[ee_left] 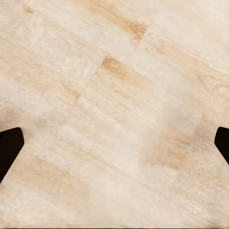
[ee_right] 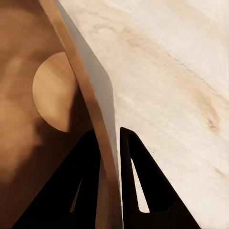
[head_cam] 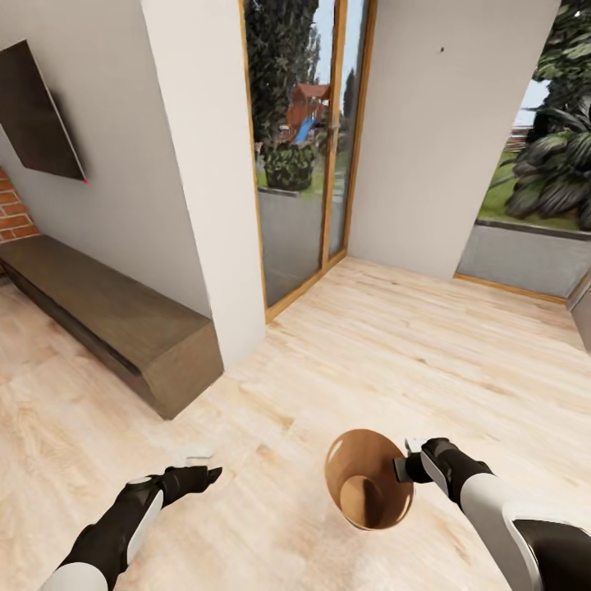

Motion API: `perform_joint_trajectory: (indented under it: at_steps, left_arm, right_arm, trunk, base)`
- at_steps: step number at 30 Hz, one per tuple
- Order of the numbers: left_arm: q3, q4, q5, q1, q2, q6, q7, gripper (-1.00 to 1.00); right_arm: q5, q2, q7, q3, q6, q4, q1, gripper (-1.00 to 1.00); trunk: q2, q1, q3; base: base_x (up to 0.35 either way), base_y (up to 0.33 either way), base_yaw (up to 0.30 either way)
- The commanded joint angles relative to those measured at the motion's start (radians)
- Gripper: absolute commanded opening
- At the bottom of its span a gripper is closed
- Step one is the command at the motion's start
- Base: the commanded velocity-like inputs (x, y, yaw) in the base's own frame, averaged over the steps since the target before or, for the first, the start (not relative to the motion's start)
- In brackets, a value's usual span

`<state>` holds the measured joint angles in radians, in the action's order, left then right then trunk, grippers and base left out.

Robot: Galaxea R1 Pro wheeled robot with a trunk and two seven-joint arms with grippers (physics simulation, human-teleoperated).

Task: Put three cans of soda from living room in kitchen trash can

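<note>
Right gripper (head_cam: 404, 466) pinching bin (head_cam: 353, 472) wall at rim, one finger inside, carrying it above wood floor (head_cam: 394, 345). Bin empty; cans unseen. Left gripper (head_cam: 215, 472) spread wide, empty. Best keeping bin level, grip firm while driving.

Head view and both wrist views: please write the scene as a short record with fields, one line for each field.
place: room with pale wood floor, dark low bench, black TV on the wall, glass door
trash can: carried above the floor, held by its rim, orange-brown inside, no cans seen inside
right pincer: shut on the rim, one finger inside the wall, one outside
left pincer: open, holds nothing, over bare floor
soda cans: none seen here
</note>
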<state>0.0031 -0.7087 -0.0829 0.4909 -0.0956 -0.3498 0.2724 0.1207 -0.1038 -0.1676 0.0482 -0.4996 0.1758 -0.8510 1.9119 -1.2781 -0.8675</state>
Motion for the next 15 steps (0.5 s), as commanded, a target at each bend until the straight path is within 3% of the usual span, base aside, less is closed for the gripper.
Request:
perform_joint_trajectory:
  at_steps: [1, 8, 15]
  left_arm:
    - [0.000, -0.001, 0.000, 0.000, 0.000, 0.000, 0.000, 1.00]
    - [0.000, -0.004, 0.001, 0.000, 0.000, 0.006, 0.001, 1.00]
    - [0.001, 0.003, 0.001, 0.000, 0.000, 0.006, 0.002, 1.00]
  right_arm:
    - [-0.010, 0.000, -0.004, 0.007, -0.001, 0.001, 0.000, -1.00]
    - [-0.010, 0.000, -0.004, 0.008, 0.000, -0.002, 0.000, -1.00]
    - [-0.010, -0.001, -0.004, 0.009, 0.000, -0.002, 0.001, -1.00]
  trunk:
    - [0.000, 0.000, 0.000]
    - [0.000, 0.000, 0.000]
    - [0.000, 0.000, 0.000]
  base:
    - [-0.256, 0.169, 0.246]
    - [-0.070, 0.054, 0.156]
    - [0.212, 0.007, 0.024]
